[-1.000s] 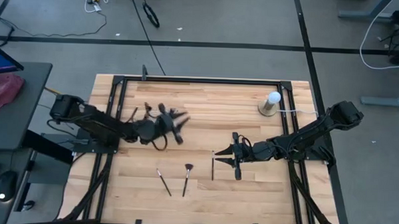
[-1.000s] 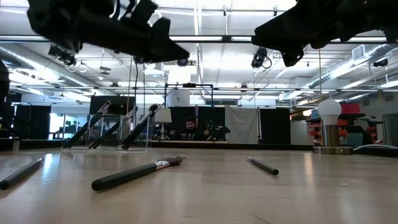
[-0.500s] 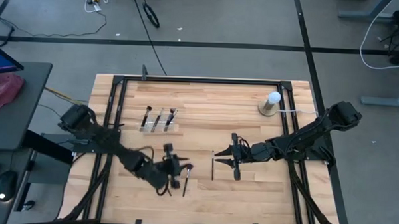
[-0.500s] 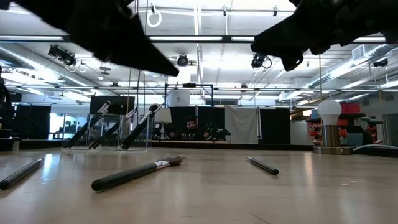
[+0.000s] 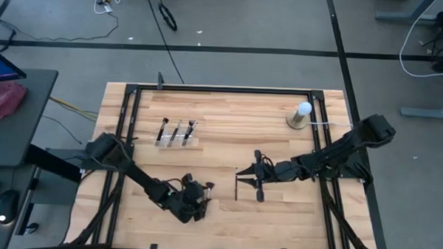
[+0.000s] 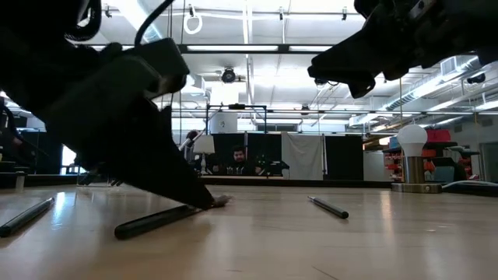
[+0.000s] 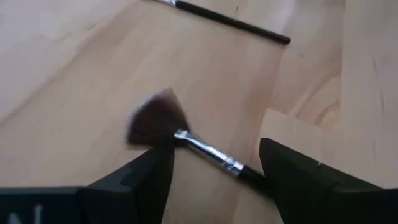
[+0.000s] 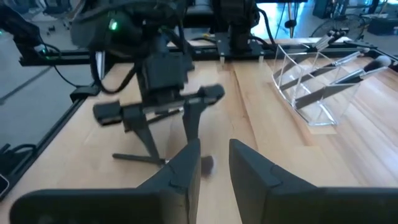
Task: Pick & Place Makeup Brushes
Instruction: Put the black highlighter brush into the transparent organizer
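Note:
A fan makeup brush (image 7: 205, 149) lies flat on the wooden table, near its front edge (image 6: 156, 222). My left gripper (image 7: 214, 152) is down at the table over it (image 5: 195, 201). It is open, with one finger on each side of the silvery ferrule, and I see no touch. A thin black brush (image 5: 236, 188) lies to the right, just in front of my right gripper (image 5: 242, 173). That gripper hovers above the table, fingers (image 8: 186, 168) a narrow gap apart and nothing between them. Another brush (image 6: 27, 216) lies at the left.
A clear rack (image 5: 175, 134) at the back left holds three brushes leaning upright (image 8: 323, 74). A white ball on a round base (image 5: 301, 115) stands at the back right. A black frame runs along the table's edges. A person sits in the room beyond the table.
My left gripper has gone from the rack toward the table's near edge and down, and now stands at the table over the fan brush. The rack, which the gripper covered a second ago, now shows three brushes.

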